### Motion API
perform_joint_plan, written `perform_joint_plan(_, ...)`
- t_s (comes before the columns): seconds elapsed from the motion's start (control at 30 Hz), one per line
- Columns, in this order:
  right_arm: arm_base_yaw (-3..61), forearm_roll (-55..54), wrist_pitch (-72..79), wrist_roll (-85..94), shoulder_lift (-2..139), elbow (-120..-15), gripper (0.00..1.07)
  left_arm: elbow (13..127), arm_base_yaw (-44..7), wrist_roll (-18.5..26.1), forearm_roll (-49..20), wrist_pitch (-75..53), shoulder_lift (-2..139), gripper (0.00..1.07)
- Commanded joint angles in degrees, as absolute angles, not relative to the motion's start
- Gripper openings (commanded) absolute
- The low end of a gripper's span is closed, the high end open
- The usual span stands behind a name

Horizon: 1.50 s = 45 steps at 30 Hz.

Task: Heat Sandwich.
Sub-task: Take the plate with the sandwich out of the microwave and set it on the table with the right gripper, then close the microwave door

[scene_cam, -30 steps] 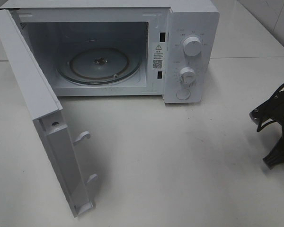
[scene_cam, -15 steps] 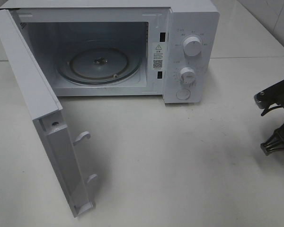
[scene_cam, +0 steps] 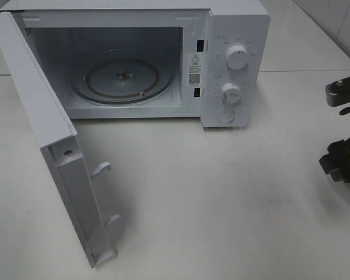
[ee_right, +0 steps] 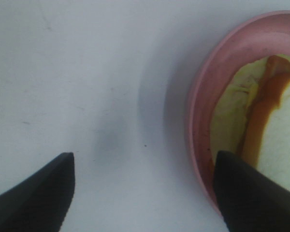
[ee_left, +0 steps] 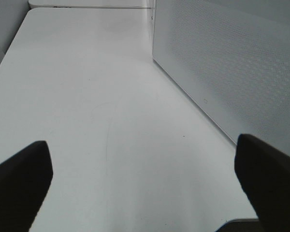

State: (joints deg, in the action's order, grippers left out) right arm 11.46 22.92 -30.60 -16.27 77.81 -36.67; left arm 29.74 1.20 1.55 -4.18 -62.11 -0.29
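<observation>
The sandwich (ee_right: 282, 145), white bread with a tan crust and pale yellow-green filling, lies on a round pink plate (ee_right: 203, 96); the sandwich appears only in the right wrist view. My right gripper (ee_right: 144, 164) is open above the table, with one finger over the plate's rim and the other over bare table. In the exterior high view this gripper (scene_cam: 343, 157) is at the far right edge, and the sandwich is out of frame there. My left gripper (ee_left: 142, 142) is open over bare table beside the microwave door (ee_left: 232, 63).
A white microwave (scene_cam: 233, 35) stands at the back of the table. Its door (scene_cam: 41, 111) is swung wide open to the front left. The glass turntable (scene_cam: 122, 79) inside carries nothing. Two knobs and a button sit on its right panel.
My right gripper has spread its fingers wide. It has also shifted toward the right edge of the exterior high view. The left gripper and the microwave have not moved.
</observation>
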Motion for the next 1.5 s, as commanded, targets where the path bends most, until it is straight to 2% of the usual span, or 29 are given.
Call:
perform_joint_plan(0.03,11.5,15.0,-33.3,-9.9,73.9,-37.0,0.76,29.6,1.4,1.5,-4.3,-61.4,-1.2,0.98)
perform_joint_plan(0.43,11.5,0.0,-42.1,1.1,60.8,-37.0,0.76,29.6,1.4,1.5,-4.3,-61.4,-1.2,0.98)
perform_joint_plan(0.83,11.5,-1.1,-51.6,2.6,50.1,-37.0,0.76,29.6,1.4,1.5,-4.3,-61.4,-1.2,0.98)
perform_joint_plan(0.97,11.5,-1.1,-55.0,2.8,41.7,-36.9,0.76,29.6,1.4,1.5,-4.3,-61.4,-1.2,0.98)
perform_joint_plan(1.5,11.3,-1.0,-56.7,0.7,21.4,-34.7,0.76,29.6,1.4,1.5,-4.3,-61.4,-1.2,0.98)
